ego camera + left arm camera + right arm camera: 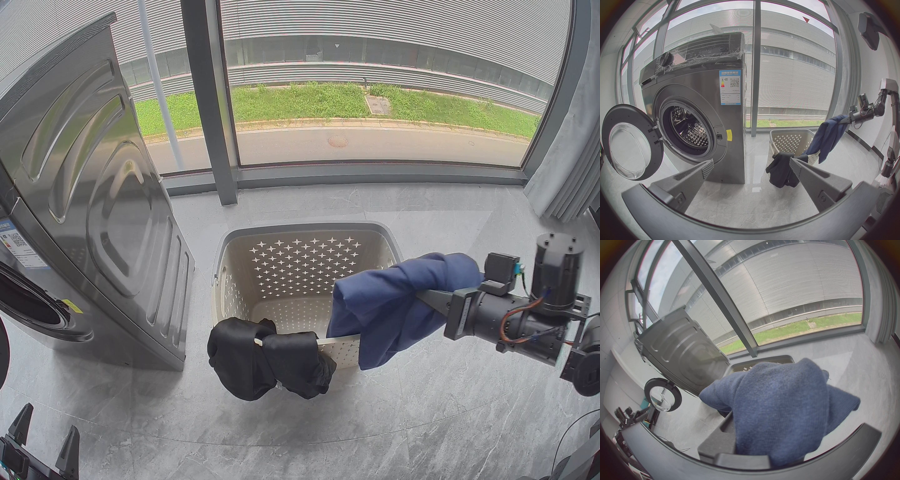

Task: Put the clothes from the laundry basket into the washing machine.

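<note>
My right gripper is shut on a blue garment, held above the right rim of the cream laundry basket; the cloth drapes over the fingers and hangs outside the basket's front right corner. The blue garment covers most of the gripper in the right wrist view. A black garment hangs over the basket's front rim. The washing machine stands to the left with its round door swung open and its drum bare. My left gripper is open, low at the left, well short of the basket.
A large curved window with a grey pillar runs behind the basket. A curtain hangs at the far right. Grey marble floor lies between the machine and the basket.
</note>
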